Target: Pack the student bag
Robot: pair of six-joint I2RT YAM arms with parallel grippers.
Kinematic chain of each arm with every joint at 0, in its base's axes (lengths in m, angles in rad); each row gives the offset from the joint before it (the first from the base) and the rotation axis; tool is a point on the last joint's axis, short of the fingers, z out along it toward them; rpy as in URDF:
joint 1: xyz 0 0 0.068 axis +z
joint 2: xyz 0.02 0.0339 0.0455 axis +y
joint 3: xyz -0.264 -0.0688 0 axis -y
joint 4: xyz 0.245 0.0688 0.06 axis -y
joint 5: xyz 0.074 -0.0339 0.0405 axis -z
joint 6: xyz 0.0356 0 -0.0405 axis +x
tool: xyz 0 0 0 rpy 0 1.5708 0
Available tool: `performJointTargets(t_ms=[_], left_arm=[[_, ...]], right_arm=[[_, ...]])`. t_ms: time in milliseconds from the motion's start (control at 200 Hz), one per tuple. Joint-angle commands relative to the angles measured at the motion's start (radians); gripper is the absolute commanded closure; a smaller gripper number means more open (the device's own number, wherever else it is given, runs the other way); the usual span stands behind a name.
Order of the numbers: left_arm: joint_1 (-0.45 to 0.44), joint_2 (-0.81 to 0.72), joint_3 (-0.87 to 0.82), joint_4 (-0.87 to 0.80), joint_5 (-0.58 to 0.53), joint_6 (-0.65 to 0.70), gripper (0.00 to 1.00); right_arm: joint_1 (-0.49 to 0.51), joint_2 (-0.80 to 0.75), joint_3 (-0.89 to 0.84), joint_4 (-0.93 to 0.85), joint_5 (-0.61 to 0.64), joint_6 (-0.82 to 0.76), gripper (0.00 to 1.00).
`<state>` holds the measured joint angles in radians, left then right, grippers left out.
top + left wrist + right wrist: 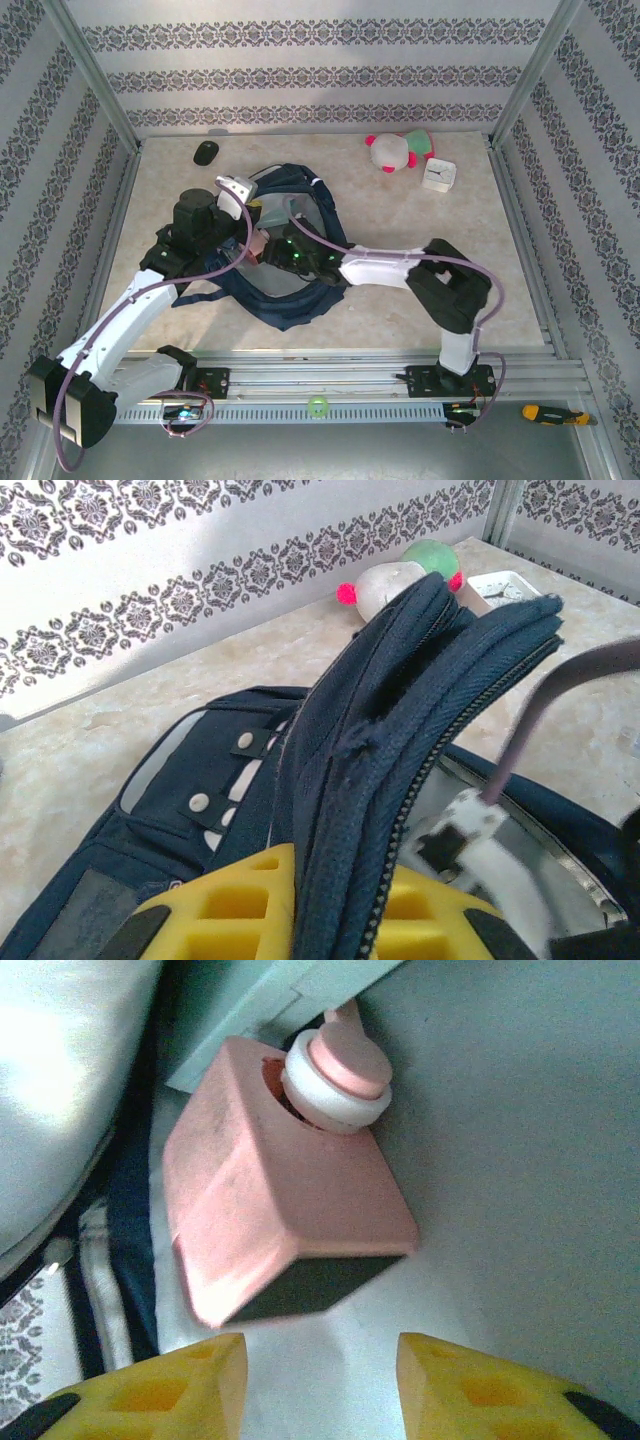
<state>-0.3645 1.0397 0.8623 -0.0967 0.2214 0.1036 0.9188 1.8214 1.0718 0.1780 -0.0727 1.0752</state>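
I see the worktop (426, 328) with the bag (290, 305) lying in its middle, a little toward the left edge. Its mouth is open and its navy fabric is bunched around both arms. The left arm (120, 330) reaches in from the near left corner to the bag's left side. The right arm (440, 280) comes from the near edge and bends left into the opening.

On my left wrist camera, the left gripper (335, 910) is clamped on the bag's zippered rim. The navy edge runs up between the yellow fingers (240, 905) and stands lifted, with the front pocket and its white patches to the left.

On my right wrist camera, the right gripper (320, 1380) is inside the bag with its fingers apart and nothing between them. Just ahead of them a pink pencil sharpener lies on the pale lining. Its white and pink knob (338, 1080) points away from the gripper, and I can see a gap between sharpener and fingertips.

Near the far edge, right of centre, lies a plush toy (398, 150). A white clock (438, 175) sits just beside it on the right. A black mouse (206, 152) sits near the far edge toward the left. A screwdriver (545, 412) rests on the metal frame by the near right corner.
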Motion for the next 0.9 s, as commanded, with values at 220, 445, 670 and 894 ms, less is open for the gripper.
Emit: performJointTargets(t_ms=[220,445,670,894], left_arm=[[0.005,-0.109,-0.01,-0.027,0.067,-0.084,0.3],[0.008,-0.179,-0.011,-0.138,0.034,-0.231,0.21],[0.04,-0.186,0.011,-0.393,-0.126,-0.569,0.27],[0.154,-0.206,-0.084,-0.491,-0.066,-0.816,0.33]], right_arm=[[0.034,-0.543,-0.257,-0.141,0.15,-0.356,0.51],[0.034,-0.825,-0.291,-0.347,0.089,-0.676,0.43],[0.036,-0.815,-0.198,-0.433,-0.017,-1.057,0.38],[0.129,-0.504,-0.054,-0.519,0.01,-1.526,0.34]])
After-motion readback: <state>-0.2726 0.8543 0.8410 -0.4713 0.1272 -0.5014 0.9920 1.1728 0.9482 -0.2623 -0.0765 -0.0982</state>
